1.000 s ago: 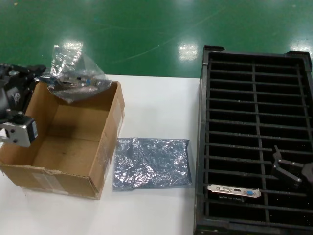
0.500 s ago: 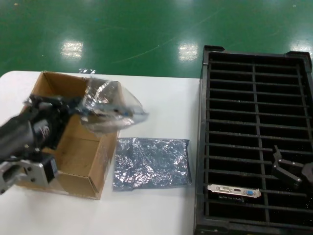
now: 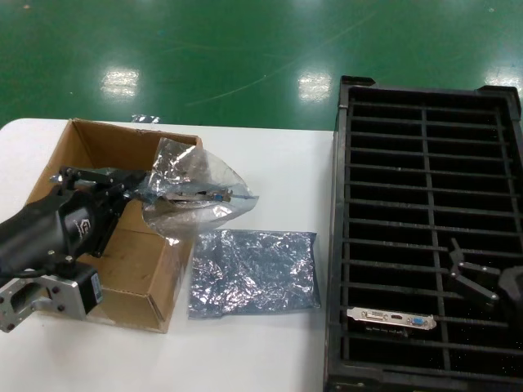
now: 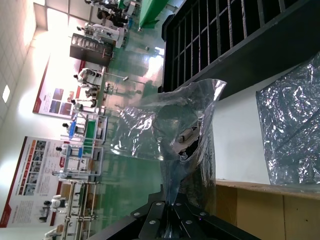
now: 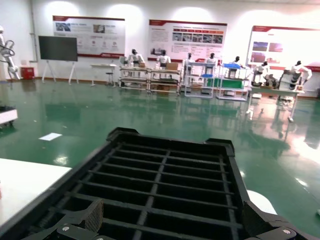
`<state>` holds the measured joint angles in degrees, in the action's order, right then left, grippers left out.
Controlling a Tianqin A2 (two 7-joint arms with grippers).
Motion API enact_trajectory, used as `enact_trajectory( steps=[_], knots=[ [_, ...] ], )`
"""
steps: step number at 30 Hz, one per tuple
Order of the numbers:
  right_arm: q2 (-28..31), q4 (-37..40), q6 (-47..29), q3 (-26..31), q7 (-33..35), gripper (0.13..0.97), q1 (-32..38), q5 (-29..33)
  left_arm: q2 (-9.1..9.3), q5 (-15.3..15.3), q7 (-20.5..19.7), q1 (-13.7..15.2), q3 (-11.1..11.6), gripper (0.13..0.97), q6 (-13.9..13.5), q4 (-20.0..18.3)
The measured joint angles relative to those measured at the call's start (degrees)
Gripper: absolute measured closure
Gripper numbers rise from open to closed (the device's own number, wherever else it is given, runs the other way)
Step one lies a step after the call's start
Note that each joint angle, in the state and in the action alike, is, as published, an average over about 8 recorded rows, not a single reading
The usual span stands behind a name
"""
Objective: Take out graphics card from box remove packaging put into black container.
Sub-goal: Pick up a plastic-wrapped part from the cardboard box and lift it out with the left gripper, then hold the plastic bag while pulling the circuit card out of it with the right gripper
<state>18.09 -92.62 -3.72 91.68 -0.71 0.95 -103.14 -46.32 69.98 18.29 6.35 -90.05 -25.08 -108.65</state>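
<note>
A: Over the box [image 3: 122, 269], what has the left gripper [image 3: 135, 186] got?
B: It is clamped on the packaging [image 3: 192, 192], graphics card [image 3: 200, 196] visible inside, held above the box's right wall.
A: Further right?
B: An empty bag [image 3: 253, 271] flat on the table [image 3: 270, 351]; then the black container [image 3: 425, 245], a second card [image 3: 391, 318] slotted in, right gripper [image 3: 470, 273] spread wide, holding nothing.

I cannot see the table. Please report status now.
Left gripper shut on bagged graphics card, above box edge. Right gripper open, over black container. Empty bag lies between.
</note>
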Motion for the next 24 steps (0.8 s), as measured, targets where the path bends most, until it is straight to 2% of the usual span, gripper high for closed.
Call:
enact_trajectory(
  steps=[6, 11, 19, 24],
  knots=[
    [0.57, -3.75, -4.83, 0.84, -0.07, 0.129, -0.55, -1.67, 0.0, 0.0, 0.0, 0.0, 0.0, 0.958, 0.0, 0.0],
    [3.37, -8.71, -11.65, 2.65, -1.51, 0.129, -1.66, -4.18, 0.0, 0.0, 0.0, 0.0, 0.0, 0.958, 0.0, 0.0],
    [10.15, -14.0, -23.0, 6.23, -4.26, 0.17, -2.6, -7.67, 0.0, 0.0, 0.0, 0.0, 0.0, 0.958, 0.0, 0.0],
    [12.15, -14.95, -26.24, 8.21, -5.37, 0.224, -1.61, -8.11, 0.0, 0.0, 0.0, 0.0, 0.0, 0.958, 0.0, 0.0]
  ],
)
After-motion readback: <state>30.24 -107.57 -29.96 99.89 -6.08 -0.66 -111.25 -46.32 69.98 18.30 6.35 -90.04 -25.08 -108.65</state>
